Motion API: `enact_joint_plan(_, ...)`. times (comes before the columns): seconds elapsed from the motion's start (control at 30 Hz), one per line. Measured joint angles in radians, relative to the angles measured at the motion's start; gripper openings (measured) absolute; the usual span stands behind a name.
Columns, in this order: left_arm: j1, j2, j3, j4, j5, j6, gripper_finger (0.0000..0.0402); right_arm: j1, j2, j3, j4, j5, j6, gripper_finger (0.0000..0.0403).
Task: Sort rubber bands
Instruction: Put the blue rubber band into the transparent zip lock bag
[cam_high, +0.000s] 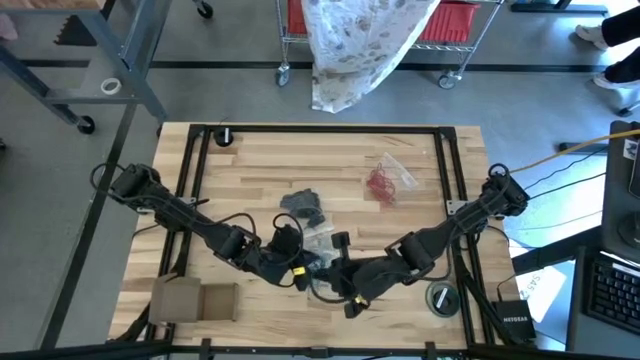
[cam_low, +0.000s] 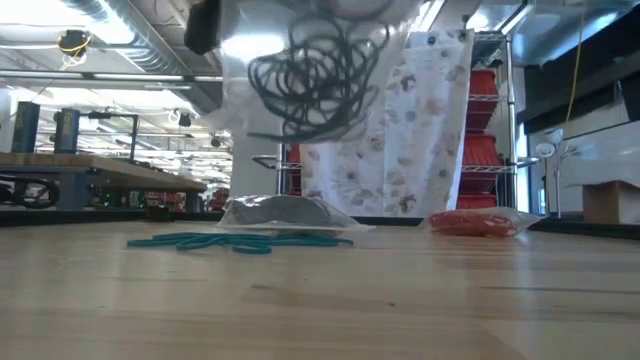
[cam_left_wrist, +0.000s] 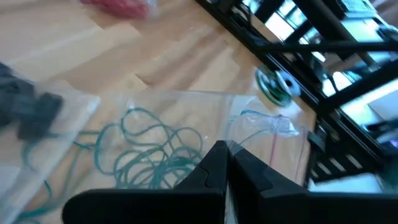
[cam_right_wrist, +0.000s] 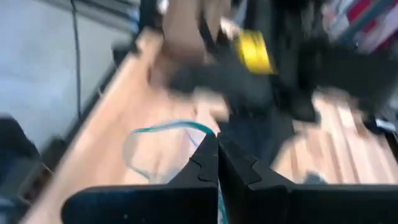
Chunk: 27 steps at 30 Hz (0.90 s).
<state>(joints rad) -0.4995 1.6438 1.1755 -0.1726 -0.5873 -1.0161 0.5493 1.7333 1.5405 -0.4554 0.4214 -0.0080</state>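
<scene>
My two grippers meet over the table's near middle. My left gripper (cam_high: 300, 272) (cam_left_wrist: 225, 157) is shut on a clear plastic bag (cam_left_wrist: 186, 106). In the low view a clear bag holding teal rubber bands (cam_low: 312, 78) hangs clear of the table, its top out of frame. Teal rubber bands (cam_low: 240, 241) (cam_left_wrist: 152, 155) lie loose on the wood beneath it. My right gripper (cam_high: 346, 294) (cam_right_wrist: 217, 148) is shut, with a teal rubber band (cam_right_wrist: 168, 127) at its tips. A bag of dark bands (cam_high: 302, 205) and a bag of red bands (cam_high: 384, 183) lie farther back. My left gripper pinches the clear bag's edge (cam_left_wrist: 233, 138) between its two fingers, slanting down from the table's left; one layer or several, I cannot tell. The plastic spreads out beyond the fingertips. My right gripper has a teal strand (cam_right_wrist: 208, 129) running into the slit between its shut fingers, slanting down from the right; blur hides more.
A flat cardboard box (cam_high: 195, 300) lies at the near left, and a round green roll (cam_high: 441, 297) at the near right. Black frame rails (cam_high: 448, 170) run along the table's sides and far edge. Bare wood lies at the far left.
</scene>
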Motion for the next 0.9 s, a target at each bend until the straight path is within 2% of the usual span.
enact_joint_plan(0.2,-0.016,-0.007,0.000,0.001,0.010,0.004,0.0000,-0.001,0.001,-0.001,-0.111,0.111,0.001,0.0000)
enact_joint_plan(0.33,-0.017,-0.007,0.000,-0.001,0.009,0.002,0.0000,0.000,-0.011,-0.001,-0.051,0.173,-0.064,0.0000)
enact_joint_plan(0.43,-0.014,-0.007,0.000,-0.003,0.009,0.002,0.0000,0.000,-0.026,0.000,0.023,0.164,-0.096,0.0000)
enact_joint_plan(0.53,-0.005,-0.007,0.000,-0.003,0.009,0.002,0.0000,0.001,-0.028,0.000,0.061,0.108,-0.118,0.0000)
enact_joint_plan(0.7,0.005,-0.007,0.000,-0.004,0.008,0.000,0.0000,0.005,-0.028,0.000,0.045,0.012,-0.107,0.0000)
enact_joint_plan(0.9,0.004,-0.007,0.000,-0.005,0.008,-0.001,0.0000,0.034,-0.055,-0.001,0.083,0.119,-0.196,0.0000)
